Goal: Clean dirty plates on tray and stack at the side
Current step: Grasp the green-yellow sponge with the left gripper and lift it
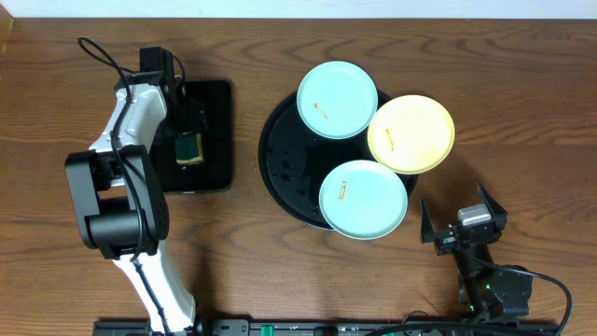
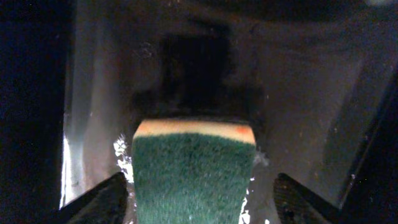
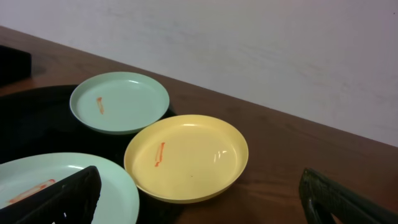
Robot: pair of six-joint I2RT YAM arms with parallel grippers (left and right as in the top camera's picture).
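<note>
**Hovering over the sponge [image 2: 193,177], cleaning not yet begun**

Left hand [image 2: 200,186] is open, one finger on each side of the sponge. The left finger is just beside the sponge's edge; the right finger stands clear of it. Nothing is gripped. The sponge lies green scouring side up, with a yellow layer beneath, on a small tray [image 1: 213,103] at the left of the tabletop [image 1: 56,93].

To the right, well apart, is the round black tray [image 1: 280,159]. On it are a far mint plate [image 1: 337,99] and a near mint plate [image 1: 363,198]. A yellow plate [image 1: 411,133] sits between them, partly on the tray and partly out over the tabletop. Each has a small orange-brown smear. No stack has been started.

Right hand [image 1: 460,222] is open and empty, raised at the right, near the near mint plate.

The step in hand looks like fetching the sponge. The next move probably calls for closing squarely on its sides and lifting it clear. It then has to be carried across to a smeared plate, perhaps with the right hand steadying that plate.
</note>
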